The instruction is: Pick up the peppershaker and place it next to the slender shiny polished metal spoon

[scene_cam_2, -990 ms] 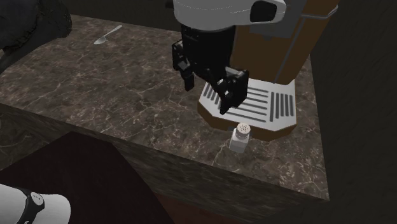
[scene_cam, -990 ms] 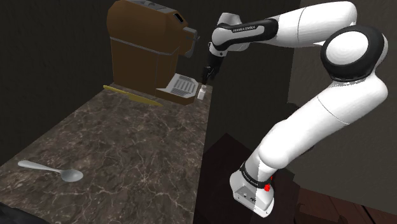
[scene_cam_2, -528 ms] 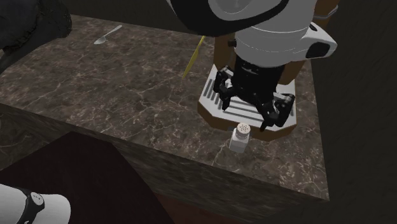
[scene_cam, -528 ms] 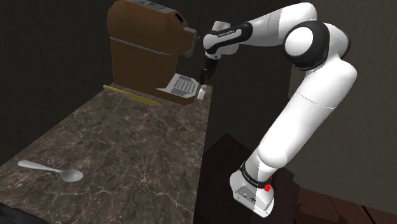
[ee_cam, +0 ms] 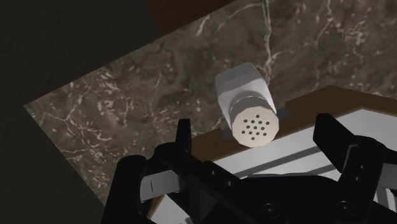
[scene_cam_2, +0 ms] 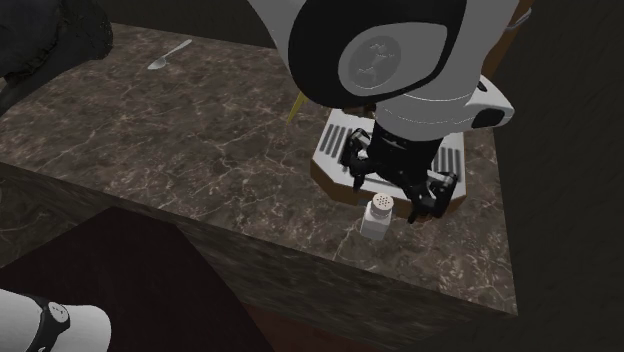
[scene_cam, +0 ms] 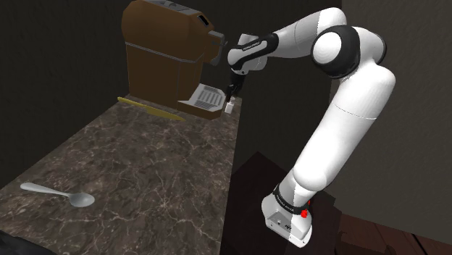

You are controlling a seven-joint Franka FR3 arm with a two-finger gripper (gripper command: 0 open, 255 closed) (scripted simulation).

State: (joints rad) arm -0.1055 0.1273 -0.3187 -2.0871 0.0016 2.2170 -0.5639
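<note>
Peppershaker [scene_cam: 229,106] is standing upright at the far corner of the counter [scene_cam: 145,163] in the shoulder view, just beside the drip tray [scene_cam: 206,96] of the brown coffee machine [scene_cam: 163,58]. The gripper [scene_cam: 232,93] is hanging just behind and above it. The arm is bending over so the hand is pointing down at the cap, which looks like lining up for a grasp from above. The spoon [scene_cam: 61,194] is lying well apart at the counter's near end, toward that view's left, so a long carry is coming.

In the second exterior view, the black fingers are open over the drip tray, just behind and above the peppershaker [scene_cam_2: 378,218], and I am judging that they are not touching it. It is sitting near the counter's edge, so a careless knock is risking a fall.

In the wrist view, the fingers [ee_cam: 183,137] are standing wide apart, gripping nothing, with the perforated cap beyond them. The drip tray is lying just beside the peppershaker, so one finger is probably needing to slip in on that side.
</note>
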